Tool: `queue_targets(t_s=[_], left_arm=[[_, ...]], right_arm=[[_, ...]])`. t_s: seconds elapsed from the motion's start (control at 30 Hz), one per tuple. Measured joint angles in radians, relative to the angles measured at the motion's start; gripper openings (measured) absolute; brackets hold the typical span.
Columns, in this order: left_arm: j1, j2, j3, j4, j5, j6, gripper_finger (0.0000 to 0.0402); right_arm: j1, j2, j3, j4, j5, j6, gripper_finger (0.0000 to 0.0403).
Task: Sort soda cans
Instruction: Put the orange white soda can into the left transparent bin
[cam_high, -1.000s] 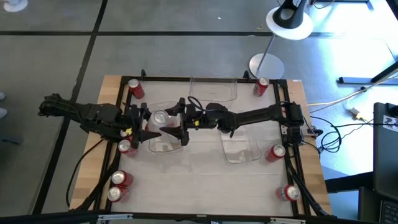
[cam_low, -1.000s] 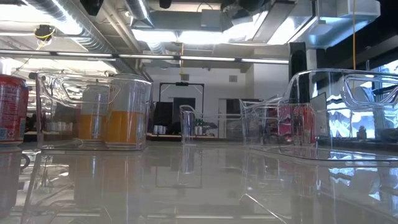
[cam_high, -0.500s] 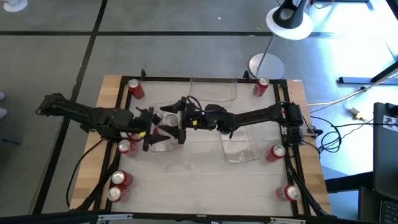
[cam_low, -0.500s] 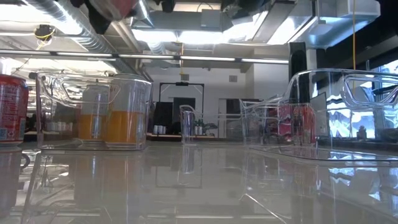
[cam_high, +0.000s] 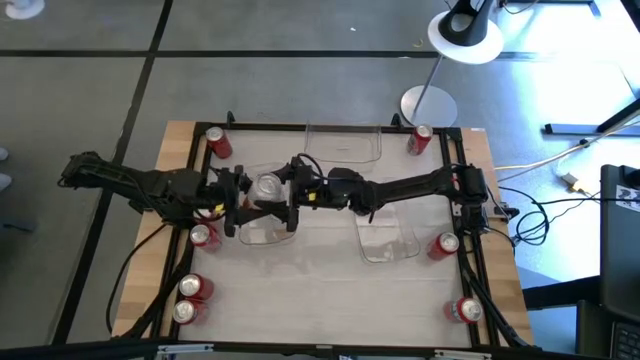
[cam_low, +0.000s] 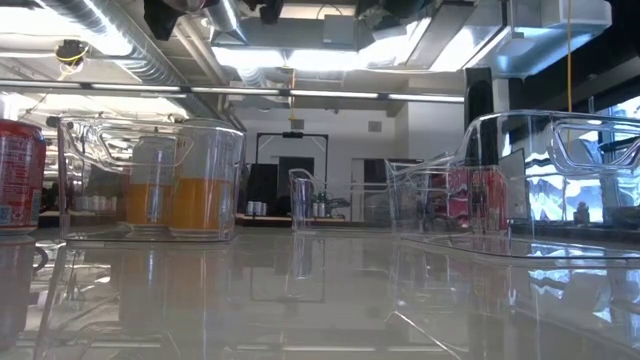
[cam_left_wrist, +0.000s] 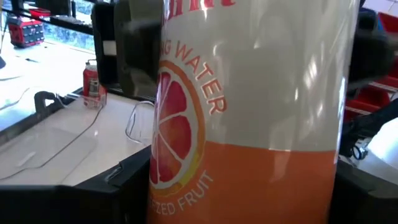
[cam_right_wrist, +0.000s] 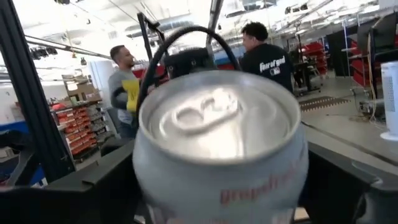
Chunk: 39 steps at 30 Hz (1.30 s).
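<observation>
One pale soda can (cam_high: 265, 186) with a silver top and an orange lower half (cam_left_wrist: 249, 112) is up in the air over a clear bin (cam_high: 262, 232) left of the table's middle. My right gripper (cam_high: 274, 198) reaches in from the right and is open around it. My left gripper (cam_high: 240, 200) comes from the left, one finger on each side of the same can; I cannot tell if they touch it. Several red cans stand along the table's edges, such as the red can (cam_high: 203, 236). Two orange-and-pale cans (cam_low: 175, 190) stand in a bin. My left gripper is at the soda can's body, which is between the two fingers. The fingers come in about level from the table's left side. The can stands upright and is lifted clear above the bin.
Two more clear bins sit on the table, a far bin (cam_high: 342, 145) and a right bin (cam_high: 388, 238). Red cans stand at the far corners (cam_high: 217, 142) (cam_high: 420, 138), near left (cam_high: 190, 298) and near right (cam_high: 466, 310). People stand in the room beyond (cam_right_wrist: 124, 81).
My left gripper has hardly moved and is still at the lifted can. The can has stayed in the air between my left gripper's fingers, near the same spot.
</observation>
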Motion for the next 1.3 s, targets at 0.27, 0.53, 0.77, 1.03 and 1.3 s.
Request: queue_targets(t_s=[0.27,0.53,0.77,1.03,1.3], left_arm=[[0.000,0.001,0.000,-0.007,0.000,0.001,0.0287],[-0.001,-0.003,0.001,-0.013,0.001,0.000,0.0329],[-0.001,-0.087,0.021,-0.138,-0.009,-0.022,0.0333],[-0.001,-0.217,0.068,-0.389,-0.057,-0.109,0.0322],[-0.002,-0.281,0.110,-0.520,-0.103,-0.133,0.0319]], right_arm=[[0.000,0.000,0.000,0.053,-0.026,0.000,0.0325],[-0.001,0.000,-0.002,0.046,-0.027,-0.002,0.0282],[-0.001,0.002,-0.002,0.021,-0.024,-0.002,0.0282],[0.010,0.026,0.030,-0.013,-0.004,-0.003,0.0282],[0.055,0.115,0.179,-0.181,0.093,-0.080,0.0282]])
